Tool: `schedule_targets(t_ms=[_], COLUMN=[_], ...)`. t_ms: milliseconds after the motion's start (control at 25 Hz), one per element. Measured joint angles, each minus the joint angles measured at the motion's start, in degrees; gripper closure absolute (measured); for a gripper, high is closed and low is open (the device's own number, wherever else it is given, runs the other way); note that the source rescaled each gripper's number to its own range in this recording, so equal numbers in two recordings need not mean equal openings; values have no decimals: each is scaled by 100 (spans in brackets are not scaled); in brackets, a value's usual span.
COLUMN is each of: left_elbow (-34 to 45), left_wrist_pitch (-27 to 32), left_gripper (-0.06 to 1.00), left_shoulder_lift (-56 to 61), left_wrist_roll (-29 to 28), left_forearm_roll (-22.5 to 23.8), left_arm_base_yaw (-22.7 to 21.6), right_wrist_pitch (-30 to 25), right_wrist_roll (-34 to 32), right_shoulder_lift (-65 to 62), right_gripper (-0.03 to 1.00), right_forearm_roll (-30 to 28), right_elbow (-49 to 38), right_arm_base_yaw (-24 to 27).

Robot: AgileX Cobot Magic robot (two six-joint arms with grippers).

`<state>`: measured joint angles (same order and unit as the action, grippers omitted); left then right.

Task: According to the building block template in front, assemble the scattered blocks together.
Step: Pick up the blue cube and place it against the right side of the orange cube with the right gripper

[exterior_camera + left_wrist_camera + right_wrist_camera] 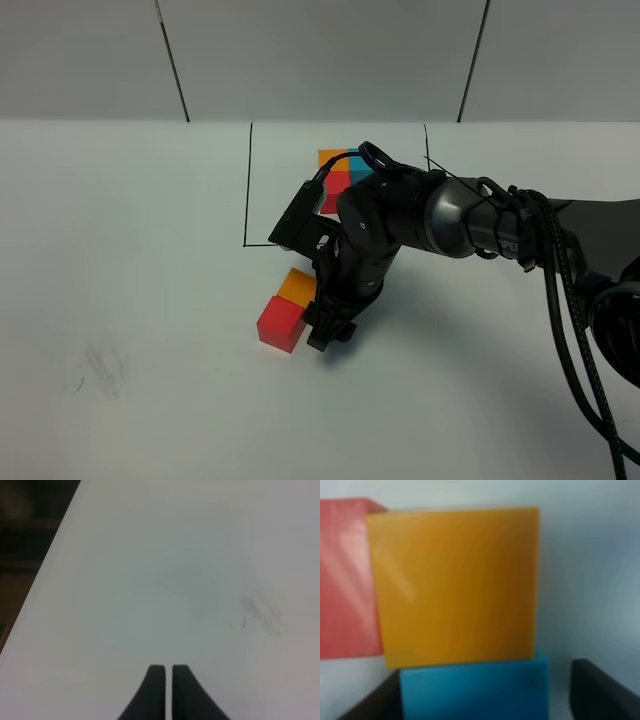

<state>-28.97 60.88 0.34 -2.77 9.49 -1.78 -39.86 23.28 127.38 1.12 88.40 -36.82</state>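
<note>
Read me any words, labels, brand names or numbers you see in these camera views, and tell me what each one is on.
White lettering on the black right robot arm, near its wrist joint: too small and cut off to read.
No text shows on the red cube, the orange cube, the blue cube, the black-framed block template or the white table.

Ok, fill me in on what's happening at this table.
The right gripper is down at the loose cubes, its jaws apart either side of the blue cube, which sits against the orange cube; the red cube is beside that. The framed template lies behind. The left gripper is shut over bare table.
</note>
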Motion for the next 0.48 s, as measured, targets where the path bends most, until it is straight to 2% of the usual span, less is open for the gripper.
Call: schedule_targets(t_ms=[80, 200, 480], left_elbow=[0, 0, 0], left_wrist_pitch=[0, 0, 0], left_gripper=[94, 94, 94], left_shoulder_lift=[0, 0, 0], left_wrist_roll=[0, 0, 0], left_forearm_roll=[0, 0, 0], left_arm_base_yaw=[0, 0, 0], right_wrist_pitch=[0, -7, -112], right_wrist_roll=[-76, -211, -474], right_shoulder_lift=[1, 1, 1], right_gripper=[5, -1, -3], right_forearm_roll=[-27, -81, -259], right_elbow=[7, 7, 18], right_arm_base_yaw=[6, 6, 6])
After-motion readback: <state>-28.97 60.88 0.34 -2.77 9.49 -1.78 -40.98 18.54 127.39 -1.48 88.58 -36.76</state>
